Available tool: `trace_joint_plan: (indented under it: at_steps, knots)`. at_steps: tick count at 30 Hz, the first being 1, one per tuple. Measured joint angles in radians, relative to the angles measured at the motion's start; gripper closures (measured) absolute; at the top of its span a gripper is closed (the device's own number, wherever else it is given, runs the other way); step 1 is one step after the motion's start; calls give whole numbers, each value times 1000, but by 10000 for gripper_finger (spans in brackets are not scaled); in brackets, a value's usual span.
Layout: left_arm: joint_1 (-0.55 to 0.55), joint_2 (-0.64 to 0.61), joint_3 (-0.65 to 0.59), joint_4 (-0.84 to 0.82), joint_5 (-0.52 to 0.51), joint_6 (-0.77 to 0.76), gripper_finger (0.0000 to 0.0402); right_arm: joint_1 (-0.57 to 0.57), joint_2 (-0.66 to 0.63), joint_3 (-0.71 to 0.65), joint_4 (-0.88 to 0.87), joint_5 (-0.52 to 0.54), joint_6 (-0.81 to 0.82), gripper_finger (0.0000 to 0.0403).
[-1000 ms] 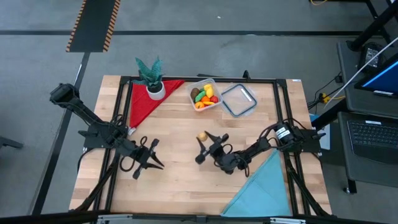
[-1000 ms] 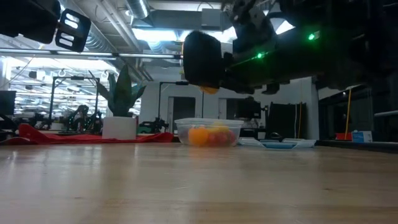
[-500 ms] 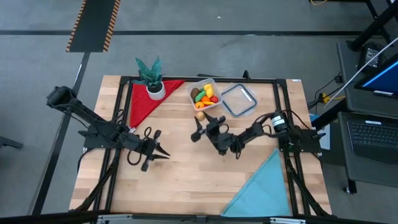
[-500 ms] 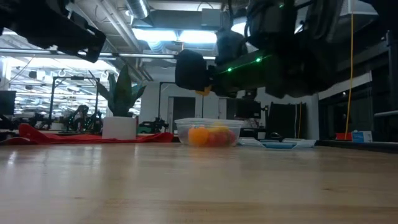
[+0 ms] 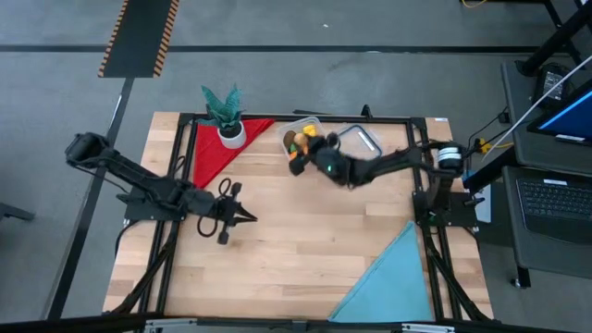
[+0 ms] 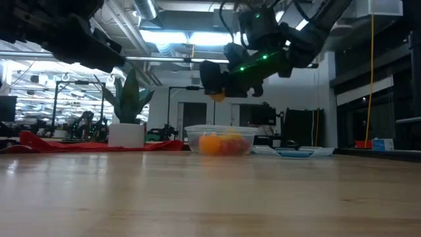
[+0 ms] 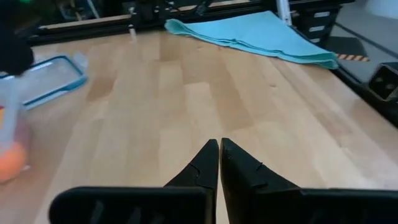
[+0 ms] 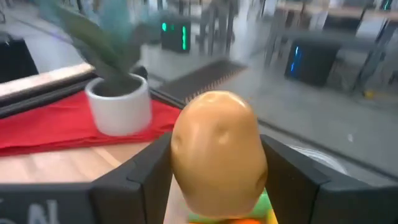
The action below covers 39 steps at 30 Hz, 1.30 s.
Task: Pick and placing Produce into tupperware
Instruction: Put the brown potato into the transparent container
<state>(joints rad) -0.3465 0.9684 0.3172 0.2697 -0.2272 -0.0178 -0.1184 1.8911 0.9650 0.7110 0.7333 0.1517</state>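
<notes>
1. the right gripper [image 5: 305,148] hangs above the tupperware [image 5: 298,127] at the far side of the table [image 5: 305,250], its arm stretched across from the right edge.
2. its two dark fingers [image 8: 134,180] pinch a tan, potato-shaped toy [image 8: 217,152] from both sides; the piece stands upright between them, rounded top clear of the jaws.
3. in the low view the same toy [image 6: 218,97] shows as a small tan lump under the gripper [image 6: 216,85], held up in the air with a clear gap down to the container's rim [image 6: 220,129].
4. the tupperware sits on the bare wood, near the white-potted plant [image 5: 225,113] and the red cloth [image 5: 217,148], just beside the blue-rimmed lid [image 5: 361,146].
5. inside the container lie several pieces of produce [image 6: 220,143]: an orange one toward the left wall, red and yellow ones next to it. from above, much of the contents is covered by the gripper.
6. the left gripper [image 5: 242,215] rests over the left-middle part of the table, well apart from the container, its fingers [image 7: 208,165] pressed together tip to tip with nothing between them.
7. the left wrist view also catches the light blue cloth [image 7: 249,34] at the far edge, the lid [image 7: 43,78] and part of the clear container with an orange piece [image 7: 11,163] in it.
</notes>
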Motion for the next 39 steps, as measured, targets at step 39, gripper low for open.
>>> trace_joint_plan:
  at_steps: [39]
  knots:
    - [113, 0, 0, -1, 12, 29, 400, -241, -173, 196, -775, -442, -3, 193]
